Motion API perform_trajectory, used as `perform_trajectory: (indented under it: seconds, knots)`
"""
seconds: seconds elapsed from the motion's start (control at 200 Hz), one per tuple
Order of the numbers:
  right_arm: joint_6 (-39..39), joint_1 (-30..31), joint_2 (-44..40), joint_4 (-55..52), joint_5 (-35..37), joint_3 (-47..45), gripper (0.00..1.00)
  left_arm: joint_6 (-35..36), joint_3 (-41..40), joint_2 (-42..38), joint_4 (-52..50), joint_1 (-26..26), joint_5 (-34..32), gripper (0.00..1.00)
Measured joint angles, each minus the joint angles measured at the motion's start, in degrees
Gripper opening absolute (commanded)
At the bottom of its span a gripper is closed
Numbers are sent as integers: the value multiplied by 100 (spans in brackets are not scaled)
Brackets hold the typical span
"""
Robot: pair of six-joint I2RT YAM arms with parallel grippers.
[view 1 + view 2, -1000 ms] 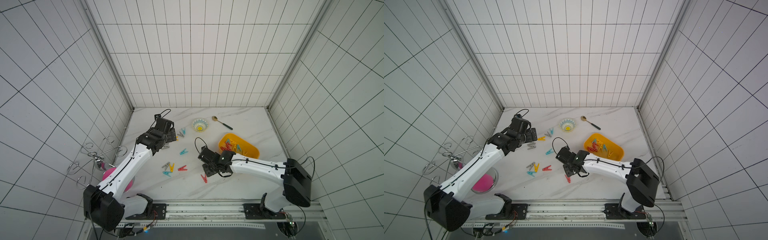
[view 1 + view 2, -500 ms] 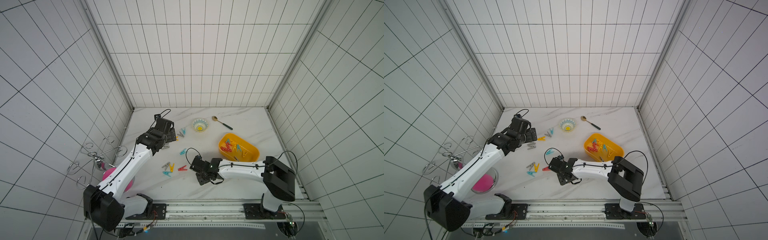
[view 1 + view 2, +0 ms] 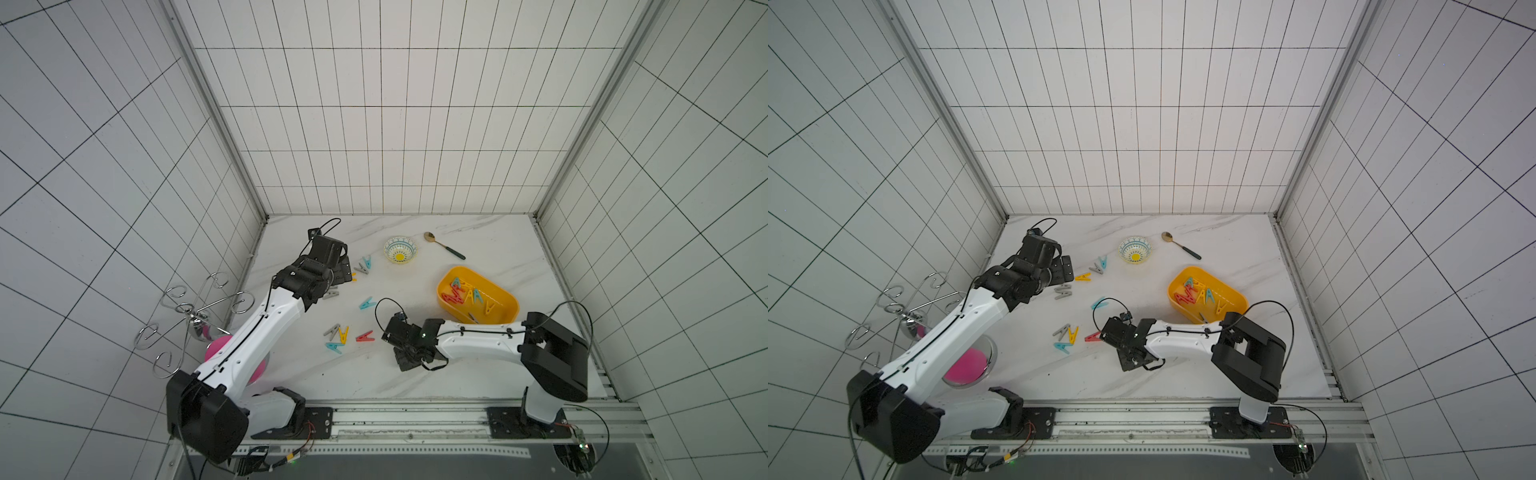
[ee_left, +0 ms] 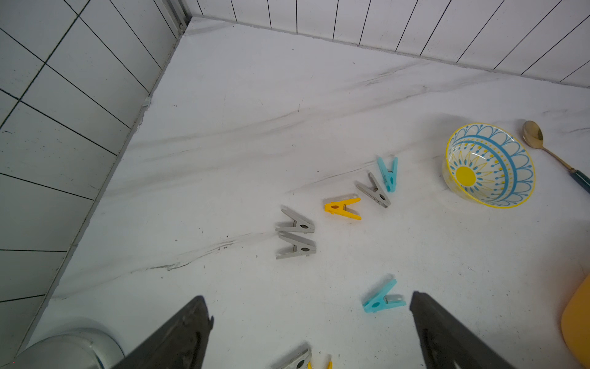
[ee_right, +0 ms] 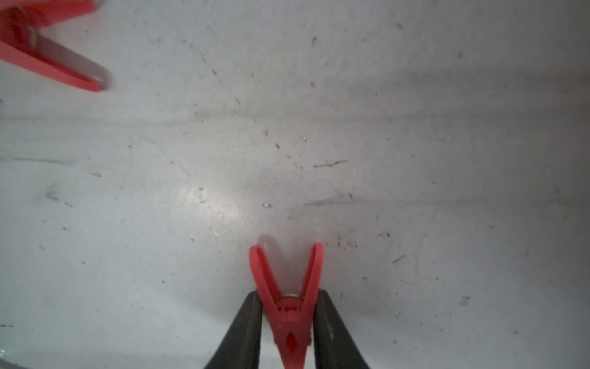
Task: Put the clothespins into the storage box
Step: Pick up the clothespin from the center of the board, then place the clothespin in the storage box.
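My right gripper is low over the table near the front, shut on a red clothespin, with a finger against each side. In both top views that pin is hidden under the gripper. Another red clothespin lies just left of it. The yellow storage box at the right holds several clothespins. My left gripper hangs open above the table at the back left. Grey, yellow and teal clothespins lie ahead of it and a teal one lies by its finger.
A patterned bowl and a gold spoon sit at the back. A wire rack and a pink-filled bowl stand at the left edge. A loose group of grey, yellow and teal pegs lies mid-table.
My right gripper has moved left and toward the front, come down over the red clothespin and closed on it. The left arm has not moved.
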Motion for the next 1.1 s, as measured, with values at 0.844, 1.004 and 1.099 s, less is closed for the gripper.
perform_trajectory:
  seconds: [0.844,1.004,1.099]
  knots:
    - [-1132,-4452,-2159,-570,149,-308,26,-4,7,31,4,4,11,99]
    - [-1209,-5261,-1770,-507,81,-496,26,-4,9,63,9,4,13,99]
    - [-1215,-5510,-1488,-461,42,-595,26,-4,9,120,11,4,46,99]
